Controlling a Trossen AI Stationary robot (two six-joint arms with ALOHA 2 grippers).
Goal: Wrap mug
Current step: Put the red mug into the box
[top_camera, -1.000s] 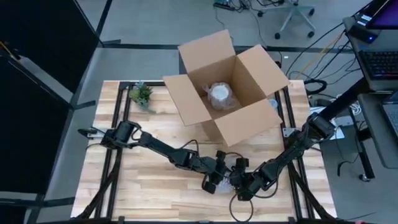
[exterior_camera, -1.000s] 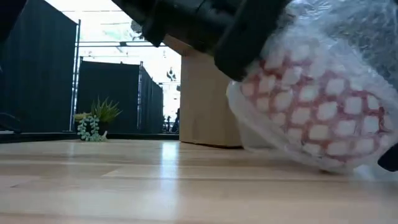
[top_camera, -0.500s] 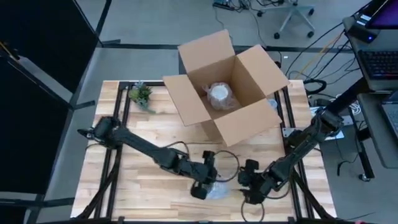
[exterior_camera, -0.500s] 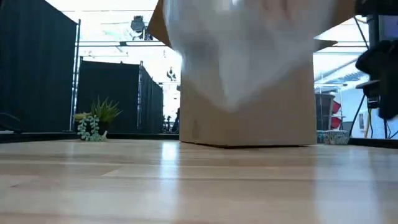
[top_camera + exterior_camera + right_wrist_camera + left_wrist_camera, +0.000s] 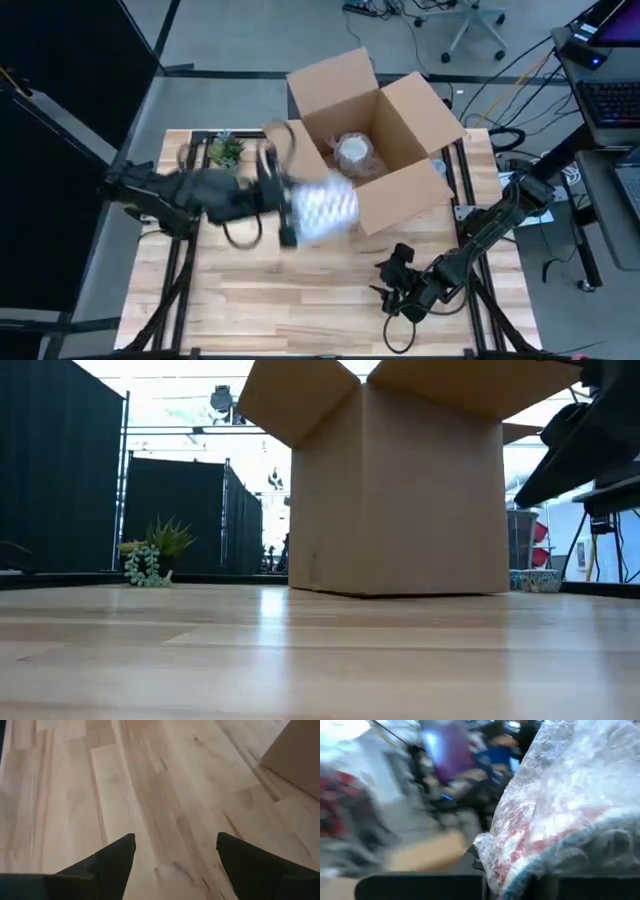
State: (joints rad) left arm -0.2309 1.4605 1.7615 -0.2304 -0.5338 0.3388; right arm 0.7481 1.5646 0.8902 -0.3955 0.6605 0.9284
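Observation:
The mug, wrapped in bubble wrap with a red pattern showing through (image 5: 325, 208), hangs in the air just left of the open cardboard box (image 5: 365, 140), by its near-left wall. My left gripper (image 5: 290, 215) is shut on it and shows blurred. In the left wrist view the bundle (image 5: 570, 810) fills the right side. My right gripper (image 5: 392, 275) stands open low over the bare wood near the table's near right, with nothing between its fingers (image 5: 115, 860). Another wrapped bundle (image 5: 352, 155) lies inside the box. My left gripper holds the wrapped mug by the bubble wrap at its left end (image 5: 505, 865), coming roughly level from the table's left. The bundle is lifted clear of the table and sticks out beyond the fingers toward the box. Blur and the wrap hide the fingertips.
The box stands at the far middle with its flaps open (image 5: 400, 490). A small potted plant (image 5: 227, 150) sits at the far left, also seen in the low view (image 5: 150, 560). Bare wood lies between the box and the near edge (image 5: 300, 300).
My left gripper has swung the wrapped mug fast off the table near the near edge, up and toward the far left, to beside the box. My right gripper has drawn away from the mug toward the table's right and stays low.

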